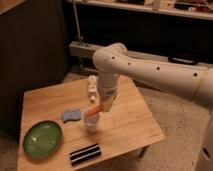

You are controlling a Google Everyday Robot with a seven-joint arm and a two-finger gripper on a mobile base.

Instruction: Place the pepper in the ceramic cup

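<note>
The ceramic cup point(91, 121) is small, white and round, near the middle of the wooden table point(130, 125). The pepper point(93, 110) is a slim orange-red piece standing tilted at the cup's mouth, its lower end at or just inside the rim. My gripper point(101, 106) hangs from the white arm directly above and slightly right of the cup, at the pepper's upper end. Whether the fingers still hold the pepper does not show.
A green plate point(42, 138) lies at the table's front left. A blue sponge-like piece point(71, 115) sits left of the cup. A slim white bottle point(92, 88) lies behind the gripper. A black striped item point(85, 153) lies at the front edge.
</note>
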